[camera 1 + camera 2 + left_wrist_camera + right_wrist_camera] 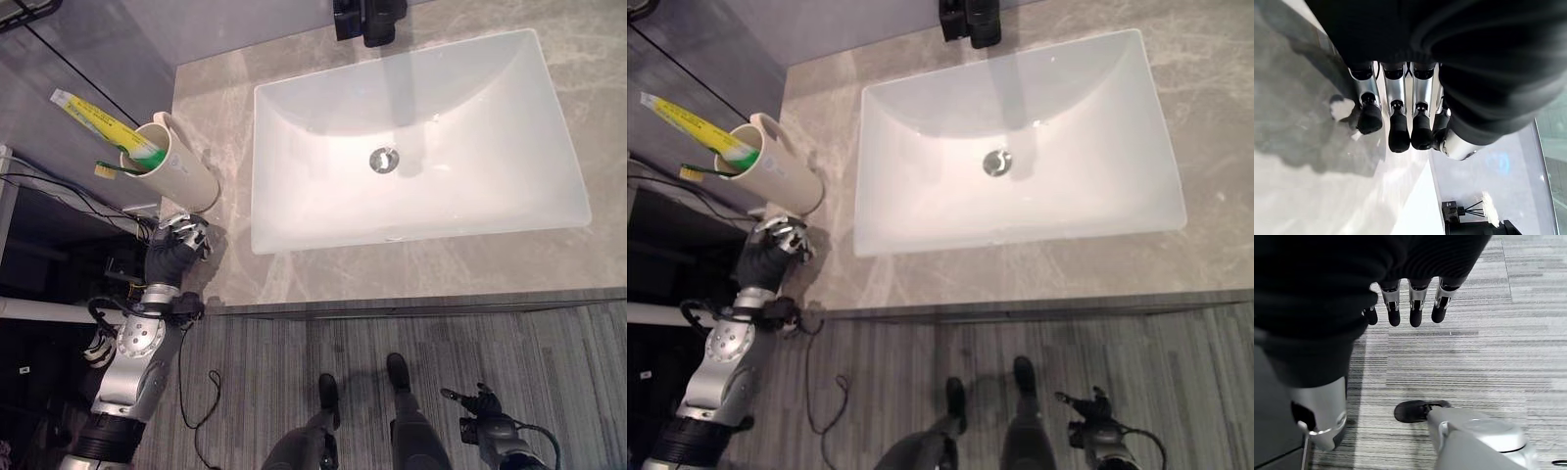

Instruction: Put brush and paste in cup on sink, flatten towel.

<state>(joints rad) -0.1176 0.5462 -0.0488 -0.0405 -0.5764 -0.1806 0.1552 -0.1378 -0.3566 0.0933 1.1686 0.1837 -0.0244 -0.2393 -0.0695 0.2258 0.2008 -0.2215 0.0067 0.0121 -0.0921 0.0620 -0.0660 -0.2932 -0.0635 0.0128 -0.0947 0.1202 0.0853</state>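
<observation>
Both brush (120,166) and paste (98,119) handle-ends leftward.

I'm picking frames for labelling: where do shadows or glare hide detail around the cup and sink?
Left eye view: the tap throws a soft shadow down the sink basin, with a small glint at the drain; the cup stays readable. Left wrist view: the left hand casts a dark shadow on the countertop.

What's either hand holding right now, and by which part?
Nothing. Left hand is empty beside the cup; right hand hangs empty over the floor. Toothbrush and toothpaste sit in the cup.
</observation>
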